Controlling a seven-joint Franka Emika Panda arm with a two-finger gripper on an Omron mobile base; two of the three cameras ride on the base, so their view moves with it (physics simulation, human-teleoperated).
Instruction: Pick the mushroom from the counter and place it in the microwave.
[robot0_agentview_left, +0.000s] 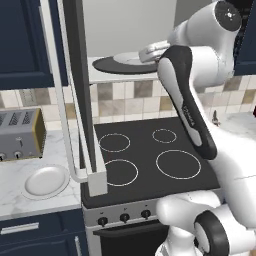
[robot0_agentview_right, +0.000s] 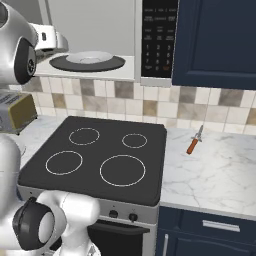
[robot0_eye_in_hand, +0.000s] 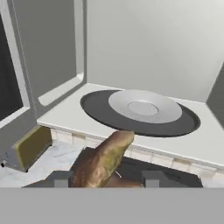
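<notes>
The mushroom (robot0_eye_in_hand: 103, 159), a reddish-brown lump, sticks up between the two dark finger tips of my gripper (robot0_eye_in_hand: 107, 179), which is shut on it. The gripper (robot0_agentview_left: 150, 52) hovers at the front of the open microwave (robot0_agentview_right: 90, 30), just before its floor edge. Inside lie the dark round turntable (robot0_eye_in_hand: 140, 116) and a white plate (robot0_eye_in_hand: 144, 106). The microwave's door (robot0_agentview_left: 75, 90) hangs open to the left, with its long white handle (robot0_agentview_left: 62, 100). The black keypad panel (robot0_agentview_right: 160, 37) is to the right of the cavity. The marble counter (robot0_agentview_right: 215, 170) lies below.
A black stovetop (robot0_agentview_right: 100, 155) with white rings sits under the microwave. A silver toaster (robot0_agentview_left: 20, 132) and a white plate (robot0_agentview_left: 46, 180) stand on the left counter. A red-handled tool (robot0_agentview_right: 194, 142) lies on the right counter. Navy cabinets (robot0_agentview_right: 220, 40) flank the microwave.
</notes>
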